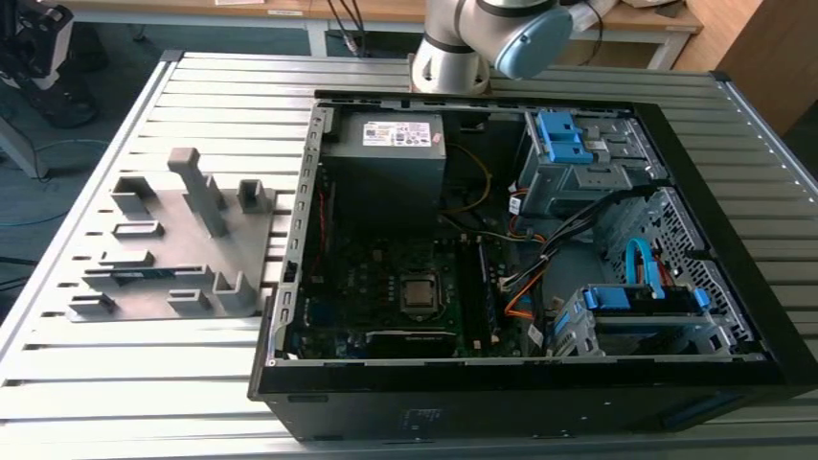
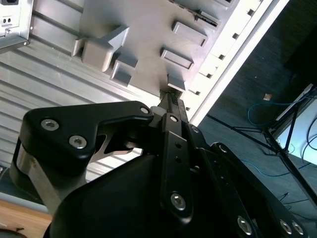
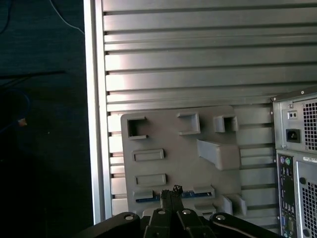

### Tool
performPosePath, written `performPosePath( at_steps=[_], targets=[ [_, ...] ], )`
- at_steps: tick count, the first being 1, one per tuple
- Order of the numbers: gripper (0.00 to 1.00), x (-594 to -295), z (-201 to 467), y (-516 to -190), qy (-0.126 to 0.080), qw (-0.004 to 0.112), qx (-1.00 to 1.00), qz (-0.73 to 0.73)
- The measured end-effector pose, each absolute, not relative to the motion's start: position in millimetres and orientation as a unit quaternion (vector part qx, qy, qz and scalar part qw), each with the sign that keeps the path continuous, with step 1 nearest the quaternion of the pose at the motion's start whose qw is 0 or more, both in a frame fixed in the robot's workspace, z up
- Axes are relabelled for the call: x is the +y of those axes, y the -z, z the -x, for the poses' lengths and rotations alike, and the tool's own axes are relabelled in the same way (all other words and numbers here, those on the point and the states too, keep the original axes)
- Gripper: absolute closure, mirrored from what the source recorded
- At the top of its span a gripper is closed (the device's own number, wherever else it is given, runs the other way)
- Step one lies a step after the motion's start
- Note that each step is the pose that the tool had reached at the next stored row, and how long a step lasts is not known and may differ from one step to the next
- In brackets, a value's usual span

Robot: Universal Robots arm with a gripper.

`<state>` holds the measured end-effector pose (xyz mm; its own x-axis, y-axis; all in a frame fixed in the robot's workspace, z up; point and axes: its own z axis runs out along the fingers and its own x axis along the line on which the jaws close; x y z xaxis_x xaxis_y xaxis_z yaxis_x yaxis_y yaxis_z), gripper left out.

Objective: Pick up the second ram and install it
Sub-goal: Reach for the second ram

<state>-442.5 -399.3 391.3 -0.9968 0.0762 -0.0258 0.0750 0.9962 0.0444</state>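
The second ram (image 1: 138, 274) is a thin dark strip lying in a slot of the grey holder plate (image 1: 192, 240), at the exterior view's left on the slatted table. In the first wrist view the ram (image 3: 147, 199) lies along the plate's edge (image 3: 163, 134), and my gripper (image 3: 171, 190) hangs well above it with its black fingers pressed together and nothing between them. In the second wrist view the gripper (image 2: 171, 98) points at the plate (image 2: 143, 29) from a distance, again shut.
An open black computer case (image 1: 511, 383) fills the exterior view's middle and right, with motherboard (image 1: 383, 278), power supply (image 1: 390, 144) and blue drive cages (image 1: 576, 144). The arm's base (image 1: 466, 43) stands behind the case. Upright grey blocks (image 1: 198, 187) rise from the plate. The table edge (image 3: 94, 99) drops to dark floor.
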Motion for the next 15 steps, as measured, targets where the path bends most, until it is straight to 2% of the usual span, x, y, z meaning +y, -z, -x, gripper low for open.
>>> performPosePath(
  at_steps=[15],
  targets=[
    [0.9, -405.1, 445.0, -390.7, -0.021, 0.014, 0.999, -0.038]
  ],
)
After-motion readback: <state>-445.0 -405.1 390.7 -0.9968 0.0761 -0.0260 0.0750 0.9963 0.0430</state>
